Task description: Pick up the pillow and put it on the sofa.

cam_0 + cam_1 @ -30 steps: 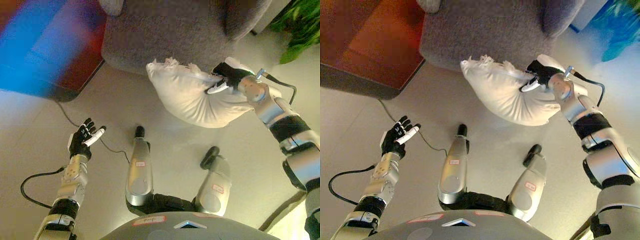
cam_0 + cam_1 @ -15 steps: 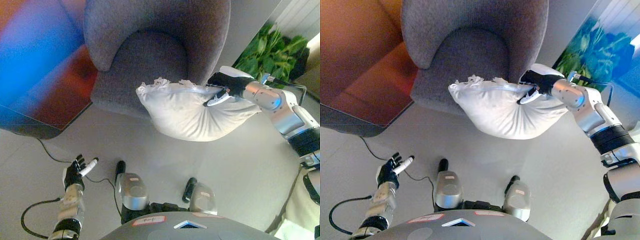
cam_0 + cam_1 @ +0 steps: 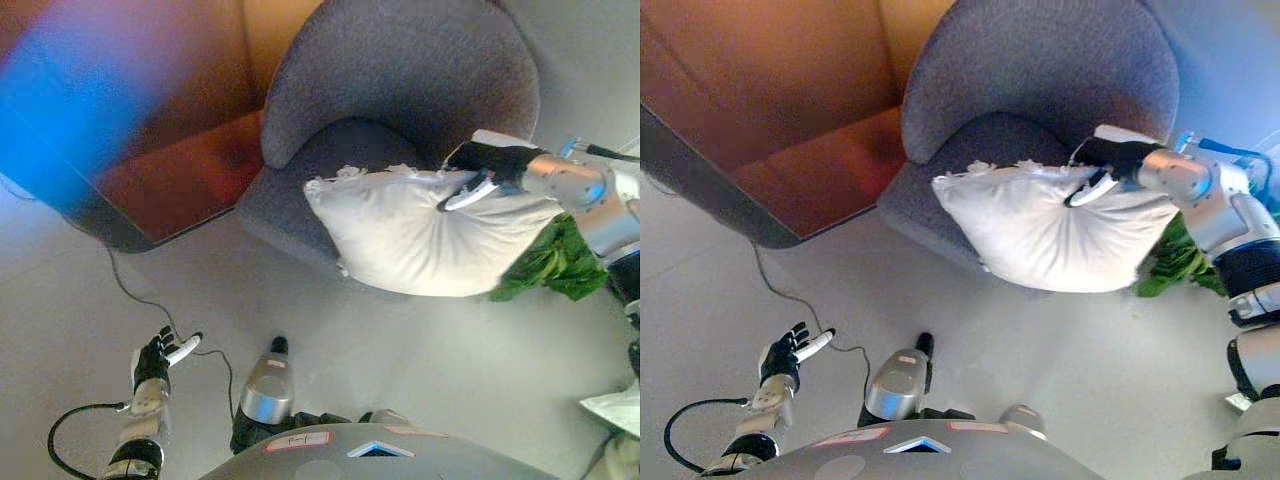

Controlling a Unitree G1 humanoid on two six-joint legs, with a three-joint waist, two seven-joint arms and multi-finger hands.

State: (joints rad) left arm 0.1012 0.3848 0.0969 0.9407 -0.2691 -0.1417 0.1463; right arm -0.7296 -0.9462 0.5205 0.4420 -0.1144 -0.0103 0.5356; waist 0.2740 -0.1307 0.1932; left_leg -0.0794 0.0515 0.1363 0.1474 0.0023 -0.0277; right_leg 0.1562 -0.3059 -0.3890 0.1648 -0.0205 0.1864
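A white pillow (image 3: 420, 238) with a frilled edge hangs in the air in front of the grey armchair-style sofa (image 3: 400, 90), level with its seat front. My right hand (image 3: 488, 166) is shut on the pillow's upper right edge, the cloth bunched in its fingers. The pillow's left end (image 3: 960, 190) overlaps the front of the seat cushion (image 3: 990, 140). My left hand (image 3: 157, 358) stays low at the lower left, open with straight fingers, holding nothing.
A reddish-brown wooden cabinet (image 3: 790, 110) stands left of the sofa. A green plant (image 3: 550, 262) shows behind the pillow's right end. A thin cable (image 3: 135, 300) trails on the pale floor (image 3: 420, 350) at left.
The camera has tilted up and swung left, so the sofa fills more of the view. My right hand has carried the pillow closer to the seat. The left hand stays idle.
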